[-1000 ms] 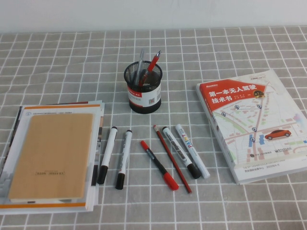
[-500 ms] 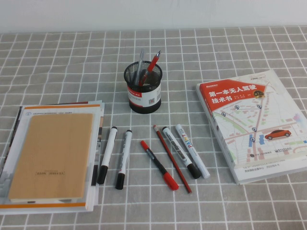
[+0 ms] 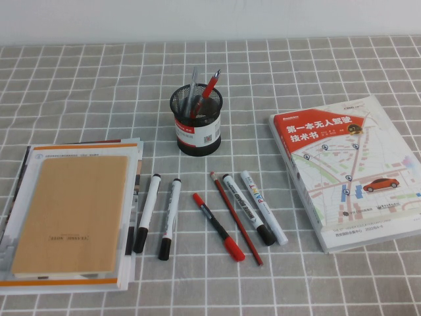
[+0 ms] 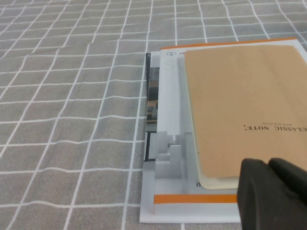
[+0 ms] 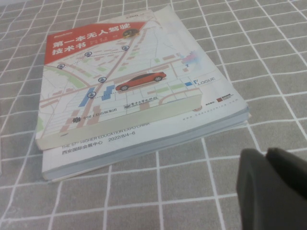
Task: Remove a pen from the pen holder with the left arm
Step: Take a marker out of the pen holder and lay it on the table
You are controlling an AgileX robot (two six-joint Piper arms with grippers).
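1. Grey checked tablecloth (image 3: 79, 79) fills the frame.
2. Map-cover book (image 3: 348, 171) lies flat at right of frame. Right gripper (image 5: 267, 160) hangs over bare cloth just off the book's corner, jaws together, empty.
3. Paper stack topped by tan notebook (image 3: 72, 217), lower left. Left gripper (image 4: 268, 167) sits over the notebook's edge, jaws together, holding nothing.
4. Black mesh pen holder (image 3: 196, 122), upper centre, upright.
5. Row of loose markers (image 3: 248, 209), lower centre, below the holder.
6. Red pen (image 3: 209, 89) and grey pen (image 3: 193, 85) both stand in the holder, red one tilted right.
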